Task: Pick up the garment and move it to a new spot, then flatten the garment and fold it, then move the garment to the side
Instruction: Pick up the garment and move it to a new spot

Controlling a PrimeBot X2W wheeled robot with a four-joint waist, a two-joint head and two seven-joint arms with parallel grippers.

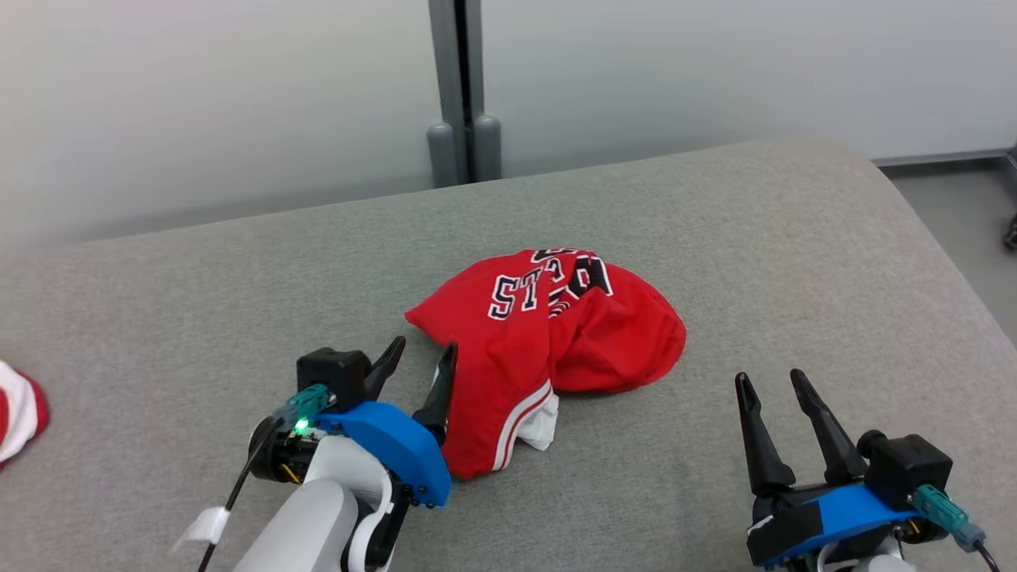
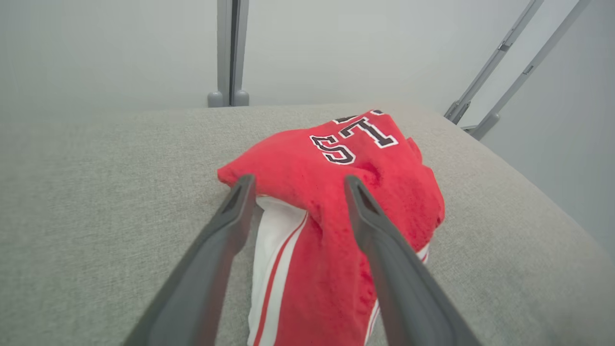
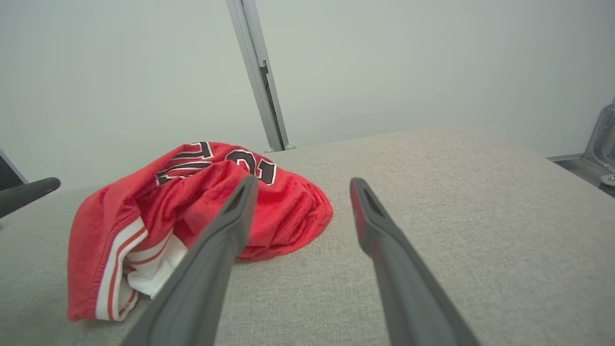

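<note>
A red garment (image 1: 548, 342) with black-and-white lettering and white-striped trim lies crumpled in a heap on the grey padded surface (image 1: 715, 238). My left gripper (image 1: 421, 353) stands open at the heap's near-left edge, its right finger above the cloth. In the left wrist view the garment (image 2: 331, 192) lies between and beyond the spread fingers (image 2: 230, 221), nothing pinched. My right gripper (image 1: 775, 385) is open, apart from the cloth, at the lower right. In the right wrist view the garment (image 3: 158, 211) lies to the left of my right gripper (image 3: 302, 185).
A red-and-white cloth item (image 1: 20, 409) lies at the left edge of the surface. A grey post (image 1: 462, 95) stands behind the surface against a pale wall. The surface's right edge curves down to the floor (image 1: 961, 214).
</note>
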